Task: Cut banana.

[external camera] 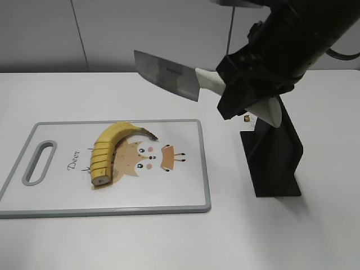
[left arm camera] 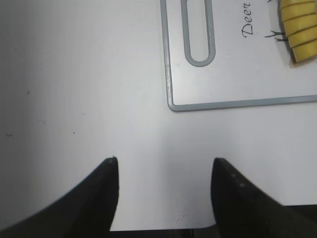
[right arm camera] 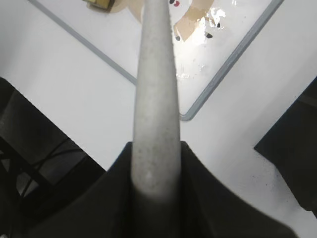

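A curved yellow banana [external camera: 107,152] lies on the white cutting board [external camera: 180,191], over its deer print. Its thick front part shows slice lines and a flat cut end. Its cut slices also show in the left wrist view [left arm camera: 300,27]. My right gripper [external camera: 243,93] is shut on the white handle of a knife [external camera: 169,74] and holds it in the air, above and right of the board, blade pointing left. In the right wrist view the handle [right arm camera: 154,99] runs up from the jaws. My left gripper [left arm camera: 164,171] is open and empty over bare table, left of the board's handle slot [left arm camera: 199,34].
A black knife stand [external camera: 275,152] stands right of the board, under my right arm. The board has a grey rim and a handle slot [external camera: 38,162] at its left end. A wall runs along the back of the table.
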You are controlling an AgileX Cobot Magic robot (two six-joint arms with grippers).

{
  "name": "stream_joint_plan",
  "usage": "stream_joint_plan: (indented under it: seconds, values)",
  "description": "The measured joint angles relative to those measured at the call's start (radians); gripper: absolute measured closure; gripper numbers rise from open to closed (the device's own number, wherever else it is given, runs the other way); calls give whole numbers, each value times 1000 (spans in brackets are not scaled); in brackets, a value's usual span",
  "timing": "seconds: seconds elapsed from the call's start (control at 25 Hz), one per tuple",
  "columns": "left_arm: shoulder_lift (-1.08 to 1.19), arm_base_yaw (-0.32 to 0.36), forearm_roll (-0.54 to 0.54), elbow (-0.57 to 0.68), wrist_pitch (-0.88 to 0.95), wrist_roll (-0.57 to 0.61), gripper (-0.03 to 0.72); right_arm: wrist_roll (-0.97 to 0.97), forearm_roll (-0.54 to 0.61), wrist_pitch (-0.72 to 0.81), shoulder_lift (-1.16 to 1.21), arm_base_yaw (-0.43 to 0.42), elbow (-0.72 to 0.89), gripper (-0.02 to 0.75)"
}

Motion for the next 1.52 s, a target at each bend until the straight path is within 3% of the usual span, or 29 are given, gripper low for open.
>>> stream_joint_plan:
  seconds: [0.2,0.36,0.6,0.96,1.52]
  values:
    - [-185,0,0,140,-71,3,112,93,-21,-97,-103,0,72,575]
    - [-349,0,-1,228,-105,13,112,193,-111,-105,-155,-2,82,575]
    - [-574,0,-25,301,-112,37,112,243,-144,-88,-172,-101,89,575]
    - [-835,0,-75,315,-131,79,112,277,-153,-43,-172,-236,114,575]
    - [-933,0,-76,343,-45,56,112,379,-216,-133,-172,-246,237,575]
